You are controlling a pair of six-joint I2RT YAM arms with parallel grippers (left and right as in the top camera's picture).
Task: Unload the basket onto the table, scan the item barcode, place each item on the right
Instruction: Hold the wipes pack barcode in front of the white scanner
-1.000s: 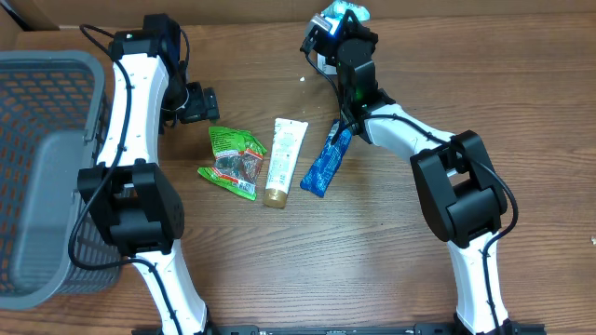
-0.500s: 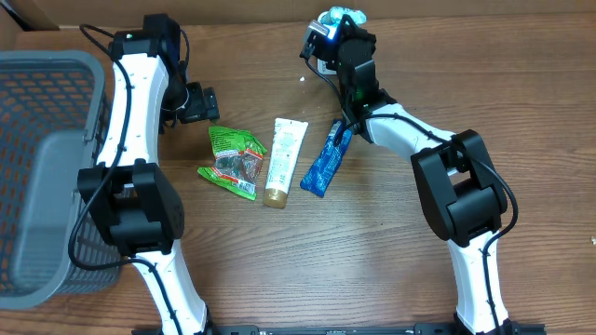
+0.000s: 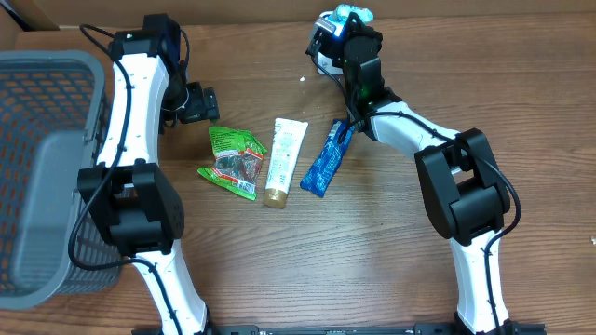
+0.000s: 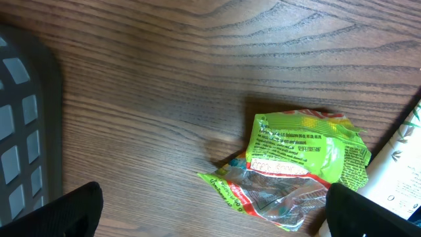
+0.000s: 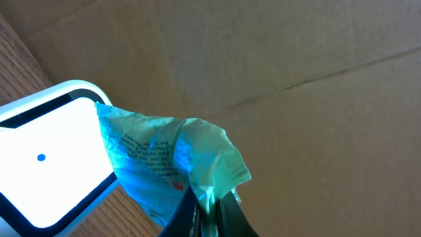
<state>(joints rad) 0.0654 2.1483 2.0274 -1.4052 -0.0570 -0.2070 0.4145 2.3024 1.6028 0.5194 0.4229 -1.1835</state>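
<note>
My right gripper (image 3: pixel 346 20) is at the table's far edge, shut on the crimped end of a pale green packet (image 3: pixel 348 12). In the right wrist view the packet (image 5: pixel 164 151) hangs from the pinched fingers (image 5: pixel 209 197), glowing blue. It is right beside a white scanner window (image 5: pixel 46 164) with a blue dot. My left gripper (image 3: pixel 203 104) hovers open over bare wood, just above and left of a green snack packet (image 3: pixel 233 161). That snack packet (image 4: pixel 302 164) lies ahead of the wide-spread left fingers (image 4: pixel 66 210).
A white tube (image 3: pixel 284 158) and a blue packet (image 3: pixel 328 160) lie mid-table beside the green snack packet. A grey mesh basket (image 3: pixel 37 167) fills the left side, and its wall (image 4: pixel 20 131) shows in the left wrist view. Cardboard stands behind the scanner.
The right gripper has barely moved with the pale green packet at the scanner. The left arm has not moved.
</note>
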